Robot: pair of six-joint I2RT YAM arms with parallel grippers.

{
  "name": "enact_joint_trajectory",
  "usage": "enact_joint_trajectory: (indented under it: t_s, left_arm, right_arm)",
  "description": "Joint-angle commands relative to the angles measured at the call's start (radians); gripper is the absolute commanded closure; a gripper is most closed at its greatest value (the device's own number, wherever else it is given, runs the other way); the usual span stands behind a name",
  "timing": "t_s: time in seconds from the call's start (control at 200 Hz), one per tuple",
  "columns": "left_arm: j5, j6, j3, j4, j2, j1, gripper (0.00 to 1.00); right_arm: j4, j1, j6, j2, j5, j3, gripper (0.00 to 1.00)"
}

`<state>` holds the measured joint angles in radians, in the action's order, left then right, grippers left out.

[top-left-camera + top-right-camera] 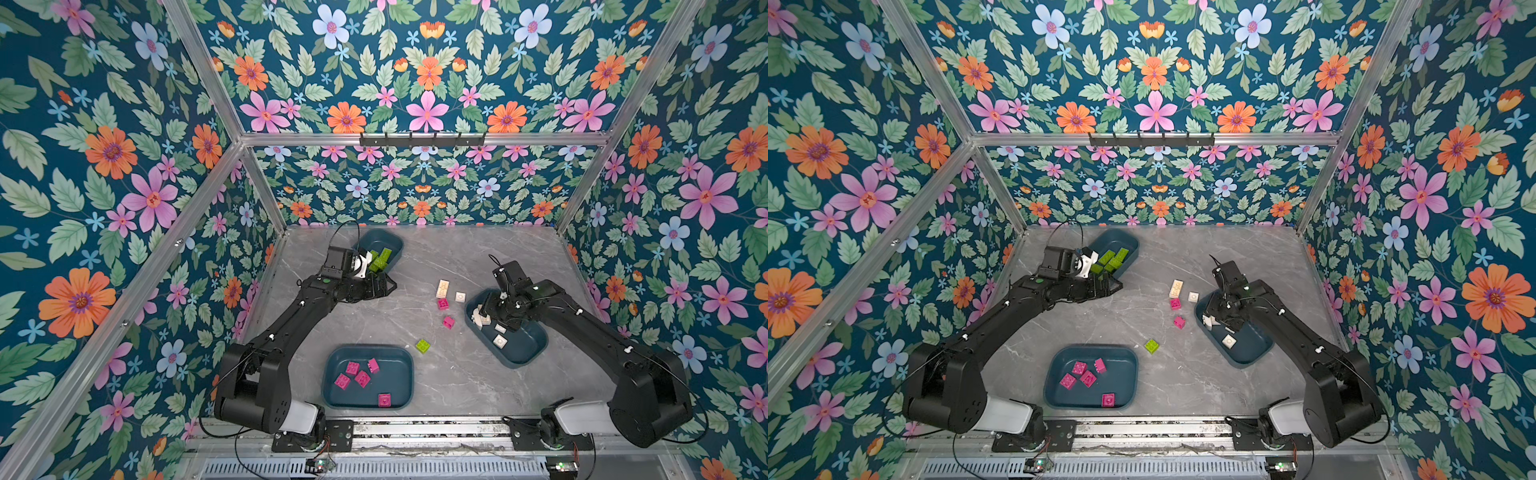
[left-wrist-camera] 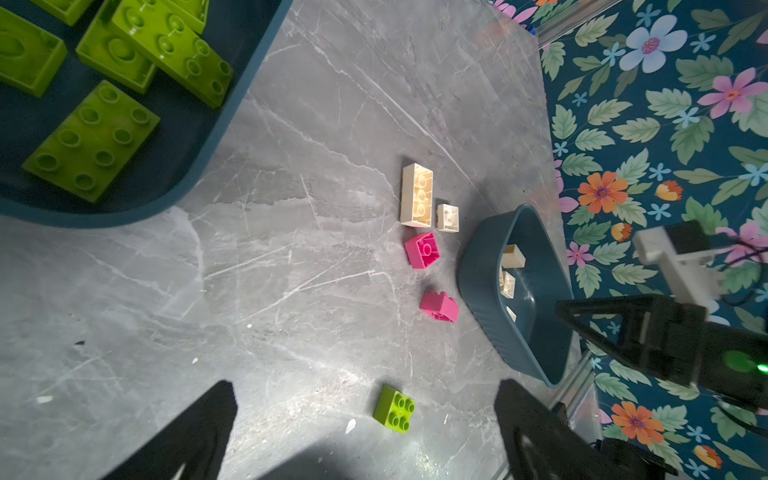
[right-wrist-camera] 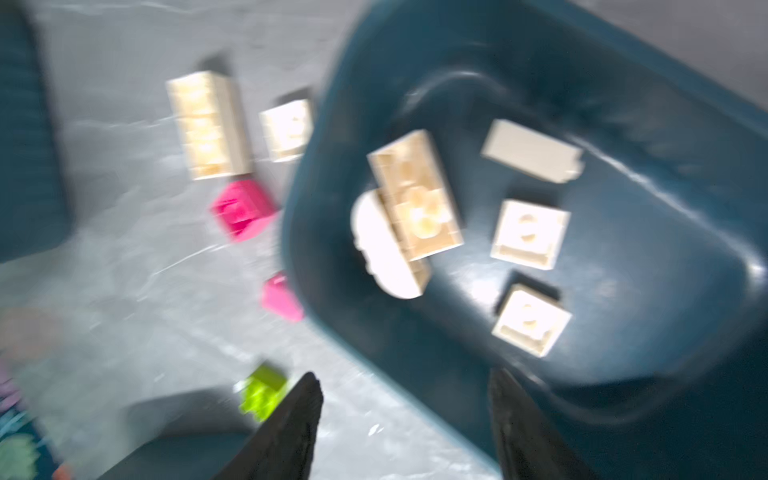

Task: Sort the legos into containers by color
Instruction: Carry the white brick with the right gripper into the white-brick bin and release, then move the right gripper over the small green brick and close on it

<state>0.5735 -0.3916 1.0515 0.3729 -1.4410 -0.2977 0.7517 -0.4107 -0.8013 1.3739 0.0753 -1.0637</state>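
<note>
Right tool [image 3: 402,374]: black tapered jaws apart over glossy rounded teal bin [image 3: 623,104].

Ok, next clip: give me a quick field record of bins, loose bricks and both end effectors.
green bin: far left, lime bricks inside
pink bin: front centre, five magenta bricks inside
white bin: right, cream bricks inside
loose on table: long cream brick, small cream brick, farther pink brick, nearer pink brick, green brick
left end effector: open, empty, beside green bin
right end effector: open, empty, above white bin
</note>
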Motion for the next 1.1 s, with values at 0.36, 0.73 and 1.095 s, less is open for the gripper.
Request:
enact_joint_trajectory:
  t_s: [0.36,0.73,1.095]
  left_arm:
    - [-0.086,0.052,0.019,0.112,0.065,0.014,0.0]
    - [-0.121,0.068,-0.064,0.129,0.132,0.024,0.0]
    - [-0.124,0.092,-0.091,0.127,0.144,0.031,0.0]
  right_arm:
    - [0.001,-0.36,-0.004,0.218,0.066,-0.246,0.29]
    - [-0.089,-0.416,-0.122,0.412,0.114,-0.239,0.31]
    - [-0.094,-0.43,-0.433,0.486,0.094,-0.237,0.29]
